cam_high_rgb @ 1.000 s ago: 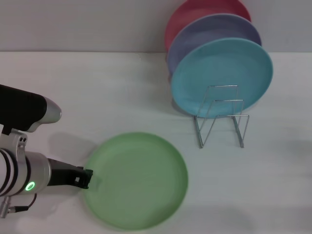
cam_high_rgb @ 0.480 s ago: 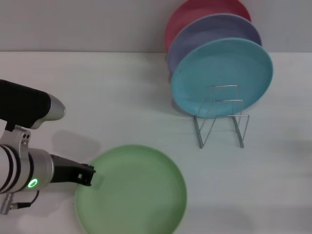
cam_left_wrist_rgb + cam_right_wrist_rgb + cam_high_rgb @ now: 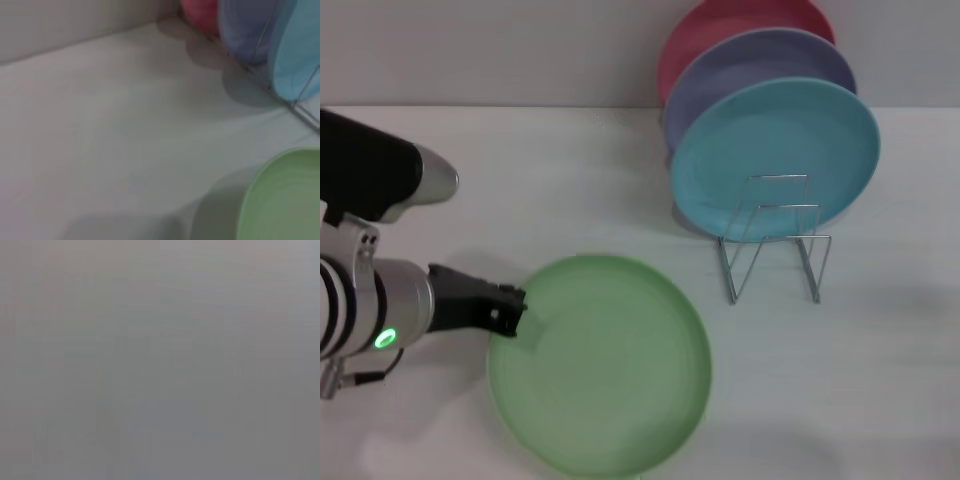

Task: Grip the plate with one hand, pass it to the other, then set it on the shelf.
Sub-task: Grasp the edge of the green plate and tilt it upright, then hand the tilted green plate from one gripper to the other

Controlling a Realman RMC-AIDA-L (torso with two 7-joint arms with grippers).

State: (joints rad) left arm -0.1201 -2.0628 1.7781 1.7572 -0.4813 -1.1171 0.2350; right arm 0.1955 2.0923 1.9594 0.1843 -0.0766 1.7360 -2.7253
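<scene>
The pale-green plate is at the front centre of the head view, and its rim also shows in the left wrist view. My left gripper, on the arm with the green light, is shut on the plate's left rim and holds it just above the white table. The wire shelf stands to the back right, with empty front loops. My right gripper is out of view, and the right wrist view shows only plain grey.
A turquoise plate, a lavender plate and a red plate stand upright in the back of the shelf, against the wall. The white table spreads between my left arm and the shelf.
My left gripper has moved up and slightly right with the green plate. The plate dipped toward the front edge, then rose; it now looks larger and closer to the shelf.
</scene>
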